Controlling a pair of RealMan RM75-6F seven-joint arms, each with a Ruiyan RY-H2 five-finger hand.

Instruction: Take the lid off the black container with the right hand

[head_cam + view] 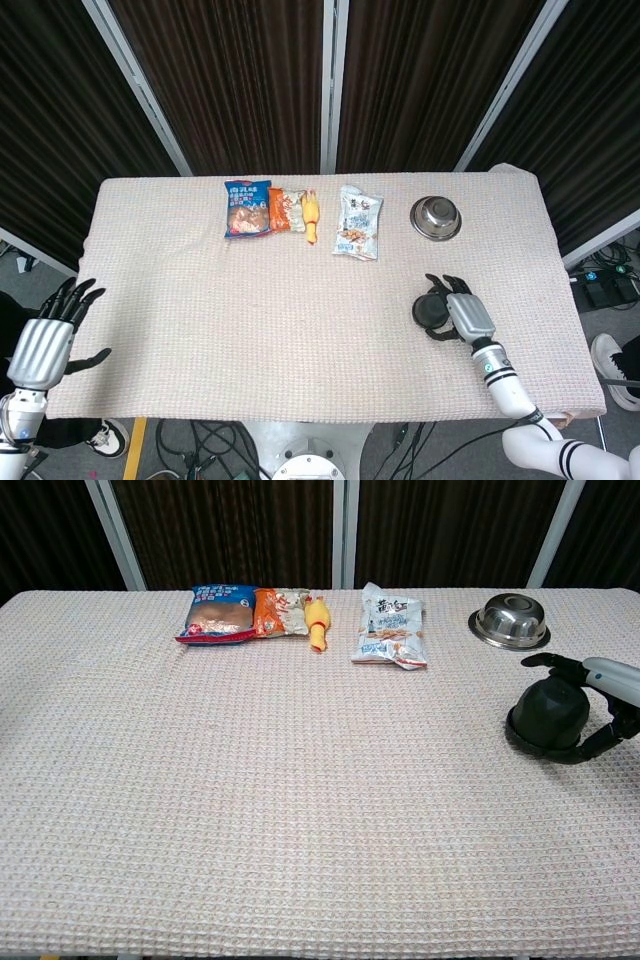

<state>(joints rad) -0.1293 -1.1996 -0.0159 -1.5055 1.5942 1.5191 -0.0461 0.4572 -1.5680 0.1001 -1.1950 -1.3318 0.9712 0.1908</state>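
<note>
The black container (431, 310) (548, 718), a dome with a wider rim at its foot, stands at the right side of the table. My right hand (468, 318) (610, 695) comes in from the right and grips its domed lid, fingers curled over the far side and thumb at the near side. No gap shows between lid and base. My left hand (40, 345) hangs off the table's left edge with its fingers spread and nothing in it; the chest view does not show it.
A steel bowl (436, 217) (511, 619) sits just behind the container. Along the far edge lie a white snack bag (359, 222), a yellow rubber chicken (311, 215), an orange bag (287, 209) and a blue bag (247, 208). A woven cloth (250, 320) covers the table.
</note>
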